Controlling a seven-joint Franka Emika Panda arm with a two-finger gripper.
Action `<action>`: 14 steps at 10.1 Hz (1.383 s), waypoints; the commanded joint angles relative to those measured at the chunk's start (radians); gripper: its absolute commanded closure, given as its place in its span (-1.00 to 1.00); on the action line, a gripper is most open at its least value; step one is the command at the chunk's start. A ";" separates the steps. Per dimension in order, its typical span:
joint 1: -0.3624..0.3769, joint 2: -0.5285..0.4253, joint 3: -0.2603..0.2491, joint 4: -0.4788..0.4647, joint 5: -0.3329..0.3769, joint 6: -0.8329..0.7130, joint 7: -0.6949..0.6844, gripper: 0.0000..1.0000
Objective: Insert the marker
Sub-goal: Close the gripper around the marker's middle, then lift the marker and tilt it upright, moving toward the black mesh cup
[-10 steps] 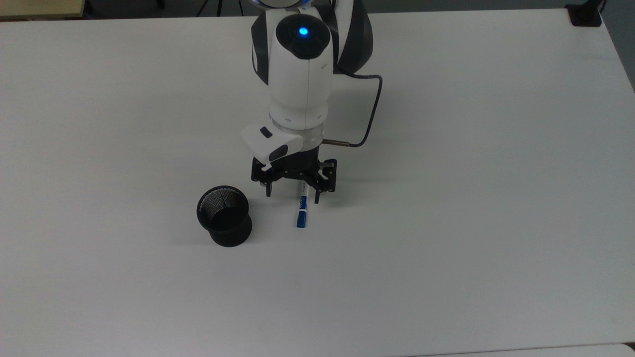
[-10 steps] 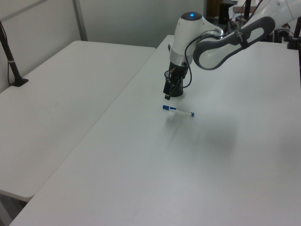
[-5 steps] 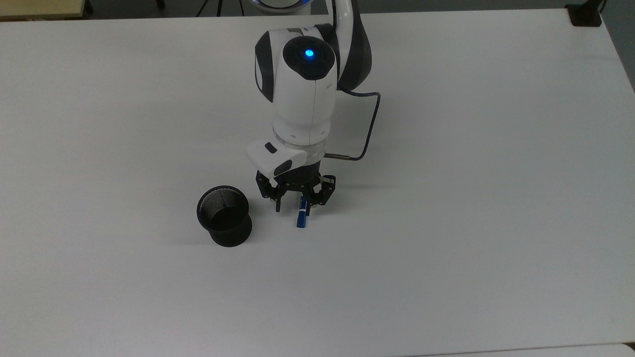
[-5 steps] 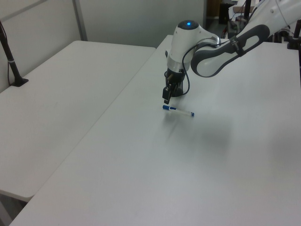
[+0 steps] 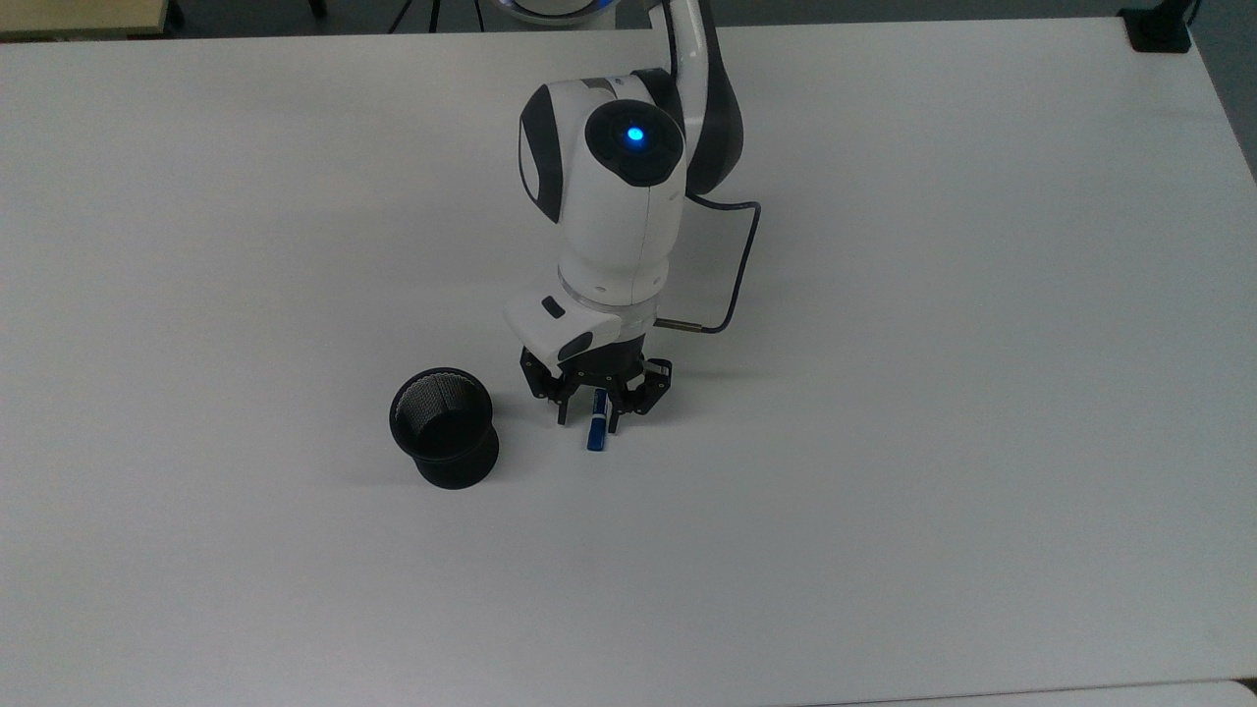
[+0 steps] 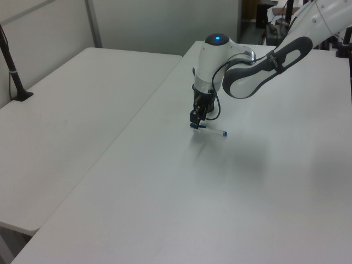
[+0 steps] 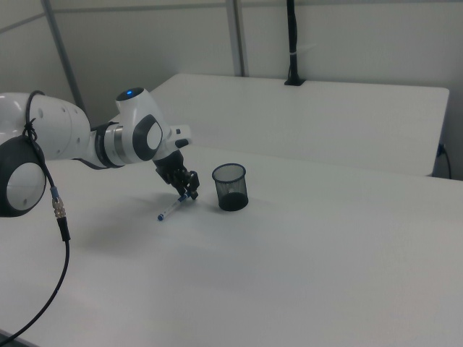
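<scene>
1. One marker [image 5: 596, 434] lies flat on the white table [image 5: 933, 393]; in the top view its long axis runs nearly 12 to 6 o'clock, with the blue cap at the 6 o'clock end and the white barrel hidden under the arm; in the left view [image 6: 209, 130] it runs from about 10 to 4 o'clock, blue cap at the 10 o'clock end beneath the claw; in the right view [image 7: 172, 207] it slants from 1 to 7 o'clock.
2. Gripper [image 5: 590, 420] stands low over the marker's capped end, its two fingers spread and straddling the barrel, one on each side; whether the tips touch the pen is hard to judge, but they seem not to be pinching it; the same claw appears in the left view [image 6: 196, 121] and the right view [image 7: 189, 194].
3. Black mesh cup [image 5: 443, 427] stands upright on the table at 9 o'clock from the marker in the top view, near it but apart; in the right view [image 7: 231, 186] it sits at 3 o'clock from the claw.
4. Compared with a second ago, the arm has come down and forward over the pen, and the fingers have drawn closer together; marker and cup lie where they were.
</scene>
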 commanded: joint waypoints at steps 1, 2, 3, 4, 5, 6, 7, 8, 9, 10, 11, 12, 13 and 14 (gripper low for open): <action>0.010 0.010 -0.005 0.006 -0.022 0.024 0.033 0.40; 0.010 0.010 -0.005 0.006 -0.020 0.022 0.034 0.56; 0.010 0.010 -0.005 0.006 -0.017 0.022 0.034 0.61; 0.010 0.009 -0.005 0.006 -0.014 0.024 0.034 0.65; 0.010 0.009 -0.005 0.006 -0.016 0.022 0.040 0.65; 0.010 0.006 -0.005 0.008 -0.022 0.022 0.054 0.65; 0.010 -0.011 -0.005 0.009 -0.019 0.022 0.056 0.65; 0.010 -0.040 -0.005 0.009 -0.017 0.021 0.056 0.65; 0.011 -0.077 -0.005 0.009 -0.013 0.021 0.056 0.65; 0.013 -0.124 -0.005 0.009 -0.011 0.019 0.056 0.65; 0.002 -0.181 -0.005 0.009 -0.014 0.019 0.056 0.65; -0.009 -0.216 -0.013 0.008 -0.022 0.022 0.052 0.65; -0.039 -0.240 -0.015 0.008 -0.037 0.030 0.051 0.65; -0.074 -0.258 -0.015 0.002 -0.075 0.072 0.052 0.63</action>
